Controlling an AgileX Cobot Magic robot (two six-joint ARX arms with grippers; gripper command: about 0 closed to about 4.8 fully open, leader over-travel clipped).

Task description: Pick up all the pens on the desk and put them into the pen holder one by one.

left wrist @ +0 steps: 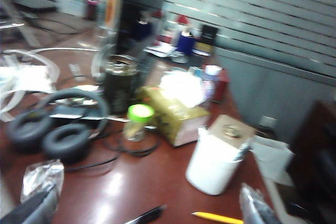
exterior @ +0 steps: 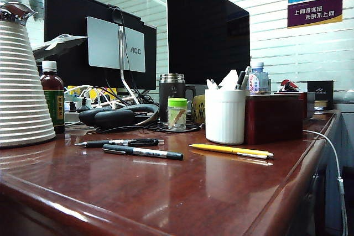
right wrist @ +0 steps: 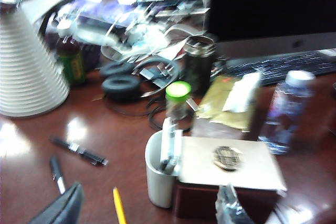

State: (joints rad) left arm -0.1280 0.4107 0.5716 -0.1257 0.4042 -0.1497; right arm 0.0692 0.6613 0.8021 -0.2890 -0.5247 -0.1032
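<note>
Above the surface [exterior: 221, 192] we hold both the left gripper [left wrist: 142, 208] and right gripper [right wrist: 147, 208] with fingers released, since three pens [exterior: 142, 152] lie unpicked beside the pen holder [exterior: 224, 116].

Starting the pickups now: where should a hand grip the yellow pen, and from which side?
Grip the yellow pen mid-barrel, coming from above with fingers across its width. It lies flat on the desk, apart from the pen holder, with bare wood on both long sides.

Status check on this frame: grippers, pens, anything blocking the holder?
Left gripper and right gripper open, empty, above the desk. Three pens lie flat before the pen holder. Nothing blocks them.
</note>
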